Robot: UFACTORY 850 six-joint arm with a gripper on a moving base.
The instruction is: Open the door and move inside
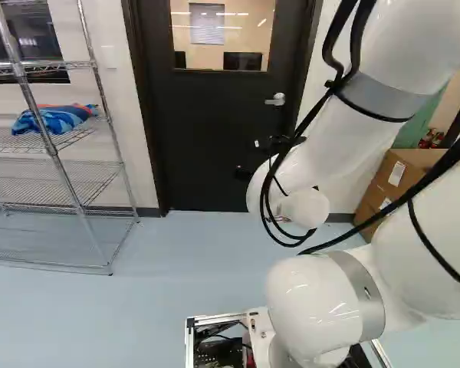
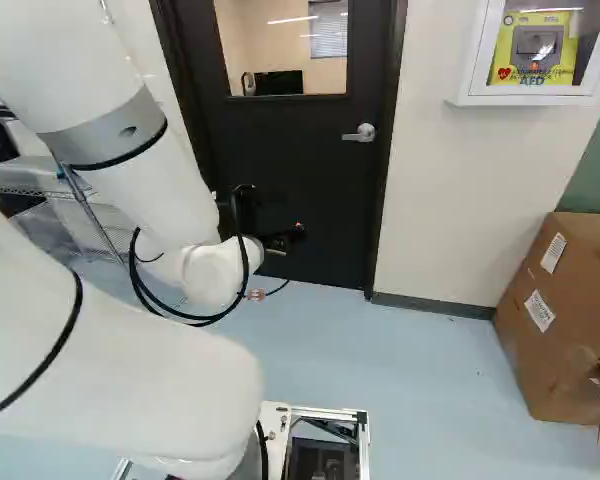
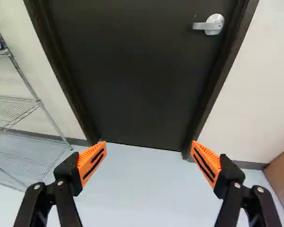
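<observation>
Nearest us, the white links of our arm [image 2: 110, 360] fill much of both base views, with black cables [image 1: 327, 100] strapped along them. Out at its end, our gripper [image 1: 250, 159] stands wide, its two orange pads [image 3: 93, 161] well apart. Beyond them, in the wrist view, we see the dark door [image 3: 132, 75] shut in its frame. Its silver handle [image 3: 213, 24] is mounted high beyond the gripper, toward the edge on the cardboard box's side, the lever level. Through the door's window [image 2: 325, 50] there is a lit room and a dark panel, probably a monitor. A wire rack [image 1: 54, 149] stands at the left of the left base view, a blue bundle [image 1: 54, 119] on one shelf. At the right of the right base view, we have a yellow device [image 2: 533, 48] in a white wall case [image 2: 468, 85] and the cardboard box [image 2: 545, 340] on the floor [image 2: 430, 390].
</observation>
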